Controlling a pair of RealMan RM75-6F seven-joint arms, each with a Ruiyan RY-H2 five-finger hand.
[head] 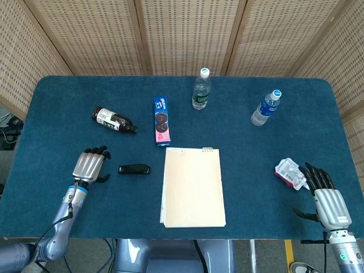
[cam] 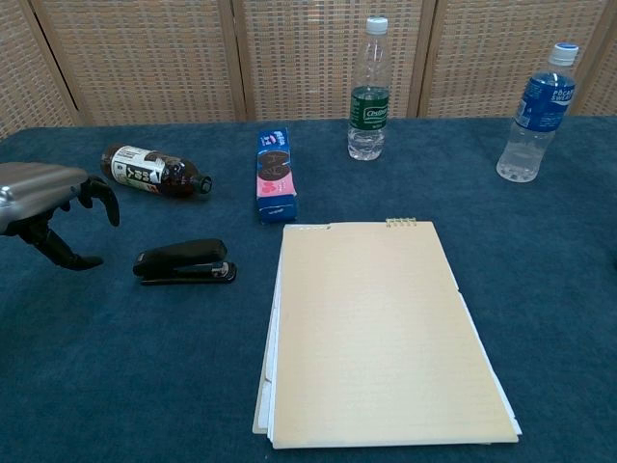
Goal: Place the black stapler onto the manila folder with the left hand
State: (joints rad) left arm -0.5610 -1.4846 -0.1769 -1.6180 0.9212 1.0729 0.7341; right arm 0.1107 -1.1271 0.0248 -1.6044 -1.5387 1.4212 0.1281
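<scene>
Head view: the left hand [head: 90,166], fingers apart and empty, hovers beside the black plastic stapler [head: 134,169], not yet grasped; the flat manila folder [head: 193,187] waits bare.

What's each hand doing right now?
Left hand: open, holding nothing, just short of the black stapler.
Right hand: open, empty.

Left hand [head: 90,166] empty, fingers [cam: 101,196] curled apart, right hand [head: 328,200] flat, fingers [head: 317,176] spread

Left hand [head: 91,165] (empty) beside stapler [head: 134,169]
</scene>
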